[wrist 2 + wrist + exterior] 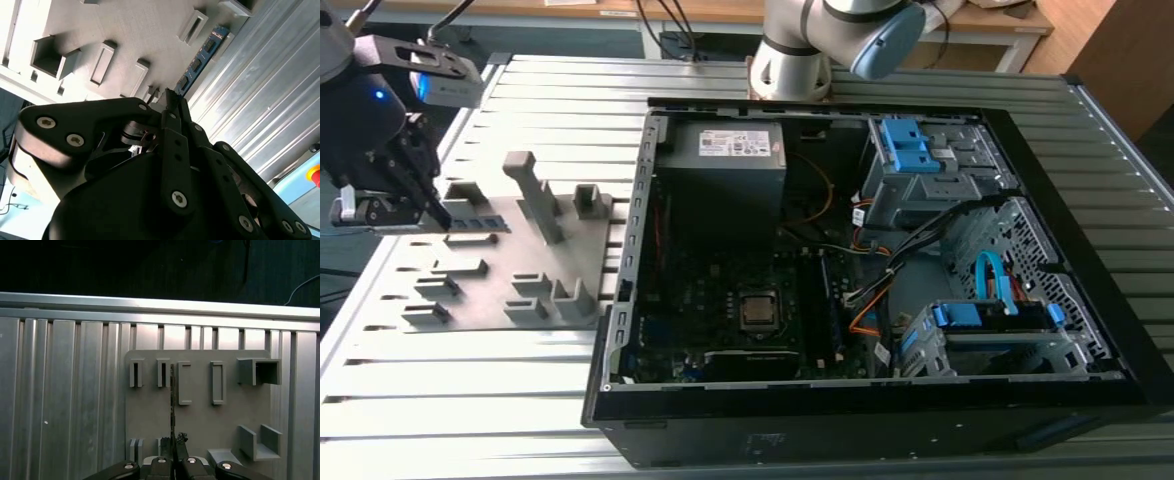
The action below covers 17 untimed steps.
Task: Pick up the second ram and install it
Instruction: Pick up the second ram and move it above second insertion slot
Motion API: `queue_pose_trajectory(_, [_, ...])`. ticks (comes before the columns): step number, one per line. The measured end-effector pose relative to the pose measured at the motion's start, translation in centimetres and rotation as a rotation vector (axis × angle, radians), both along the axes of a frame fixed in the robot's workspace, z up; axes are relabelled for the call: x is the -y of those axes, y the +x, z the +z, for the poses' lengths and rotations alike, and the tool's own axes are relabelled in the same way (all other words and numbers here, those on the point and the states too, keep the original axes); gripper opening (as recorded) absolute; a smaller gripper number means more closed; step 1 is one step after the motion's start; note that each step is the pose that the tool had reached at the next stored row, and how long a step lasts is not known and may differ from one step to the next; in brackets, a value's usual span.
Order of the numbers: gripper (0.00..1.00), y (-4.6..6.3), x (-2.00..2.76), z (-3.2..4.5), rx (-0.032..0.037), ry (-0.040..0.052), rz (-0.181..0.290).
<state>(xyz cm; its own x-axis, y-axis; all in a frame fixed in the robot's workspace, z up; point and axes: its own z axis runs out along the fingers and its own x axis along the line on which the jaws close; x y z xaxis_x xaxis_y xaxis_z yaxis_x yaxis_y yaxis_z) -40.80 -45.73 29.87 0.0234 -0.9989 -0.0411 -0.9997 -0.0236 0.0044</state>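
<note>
The second ram (201, 59), a thin blue-green board with dark chips, is held in the air above the grey fixture plate (125, 30). My gripper (167, 96) has its fingers closed together on the ram's near end. The first wrist view shows the second ram (172, 400) edge-on as a thin dark line running away from the gripper (173, 441). In the exterior view the gripper (438, 214) is at the far left over the fixture plate (494, 285), and the second ram (480, 222) shows just beside its fingers.
The open computer case (1067, 180) lies on the slatted metal table (454, 400) to the exterior view's right of the plate, motherboard (720, 290) exposed. Tall grey fixture blocks (531, 195) rise between gripper and case. A red button (314, 172) sits at the table's side.
</note>
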Motion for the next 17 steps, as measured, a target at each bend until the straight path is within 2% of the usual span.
queue_pose_trajectory(17, [0.14,0.0,0.0,1.21,0.0001,0.0001,0.0])
